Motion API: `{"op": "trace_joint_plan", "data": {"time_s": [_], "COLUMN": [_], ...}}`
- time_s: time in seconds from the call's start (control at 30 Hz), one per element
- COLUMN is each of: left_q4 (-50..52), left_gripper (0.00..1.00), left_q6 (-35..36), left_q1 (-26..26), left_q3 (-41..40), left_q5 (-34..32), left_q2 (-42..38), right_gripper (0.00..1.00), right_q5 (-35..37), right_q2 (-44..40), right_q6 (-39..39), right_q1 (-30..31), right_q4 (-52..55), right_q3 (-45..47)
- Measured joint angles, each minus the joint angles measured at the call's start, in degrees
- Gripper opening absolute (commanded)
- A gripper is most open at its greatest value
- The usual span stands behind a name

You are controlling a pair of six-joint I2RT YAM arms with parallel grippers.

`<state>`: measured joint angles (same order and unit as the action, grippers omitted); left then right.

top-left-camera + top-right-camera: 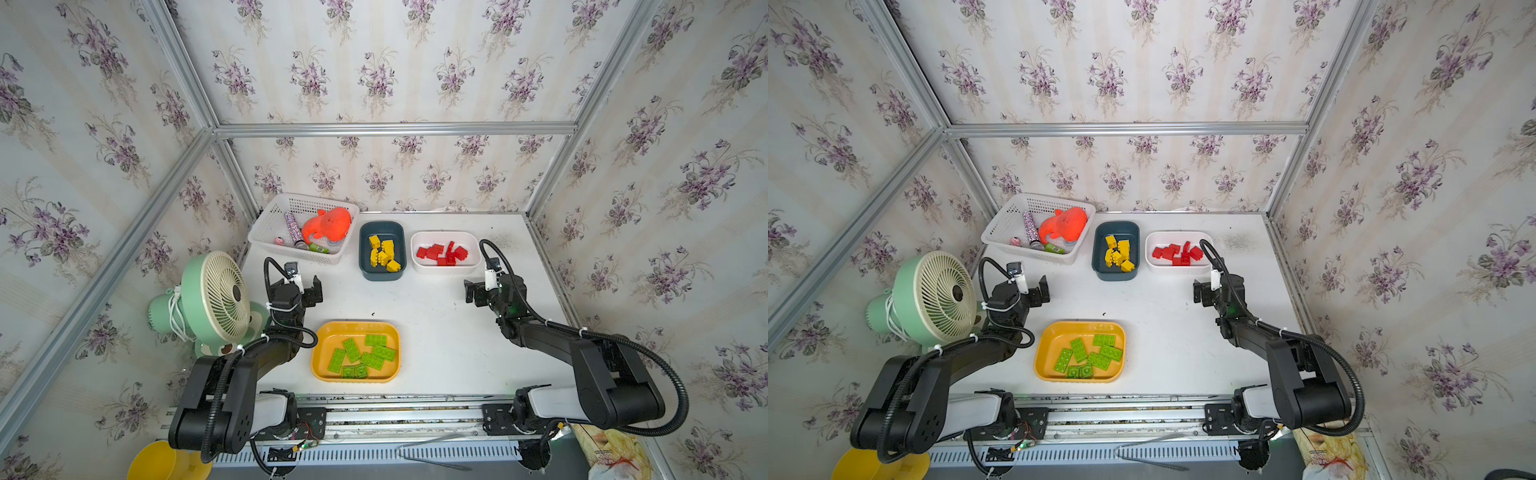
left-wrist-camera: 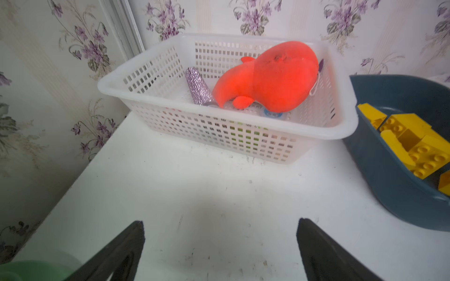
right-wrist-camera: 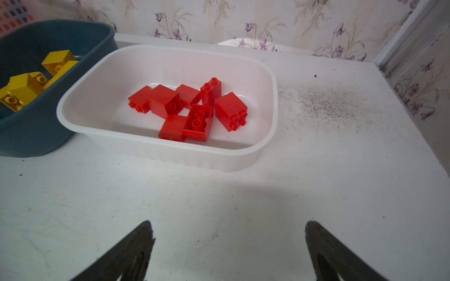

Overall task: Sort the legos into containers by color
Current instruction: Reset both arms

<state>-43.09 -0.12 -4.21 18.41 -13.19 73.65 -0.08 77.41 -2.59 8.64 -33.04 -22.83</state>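
Both top views: green legos (image 1: 376, 359) lie in the orange-yellow tray (image 1: 326, 343) near-right of my released left end effector (image 1: 314, 292); left wrist view: yellow legos (image 2: 428, 155) in the teal tray (image 2: 389, 194) far-right of it; right wrist view: red legos (image 3: 165, 102) in the white tray (image 3: 97, 102) just beyond my released, empty right end effector (image 3: 227, 223), so I judge nothing is left to fetch.

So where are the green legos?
In both top views the green legos lie inside the orange-yellow tray, near the front edge of the table, closer to the robot's left side than its right.
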Motion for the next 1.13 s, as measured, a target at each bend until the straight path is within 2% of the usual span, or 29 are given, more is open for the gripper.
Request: {"op": "trace_joint_plan", "data": {"time_s": [0.13, 0.3, 1.13], "left_q4": [-7.72, -11.23, -10.82], "left_gripper": [0.99, 0.99, 0.99], "left_q6": [0.70, 1.46, 1.44], "left_q1": [-0.55, -0.96, 0.37], "left_q3": [-3.96, -4.68, -3.28], "left_q5": [-0.20, 0.13, 1.55], "left_q2": [1.62, 1.86, 1.88], "right_gripper": [1.00, 1.00, 1.00], "right_q5": [-1.36, -1.09, 0.13], "right_q2": [-0.83, -1.46, -1.27], "right_q6": [-1.27, -1.25, -1.90], "right_q1": [1.01, 0.26, 1.36], "right_q4": [-1.77, -3.41, -6.38], "right_q3": [1.14, 2.32, 2.56]}}
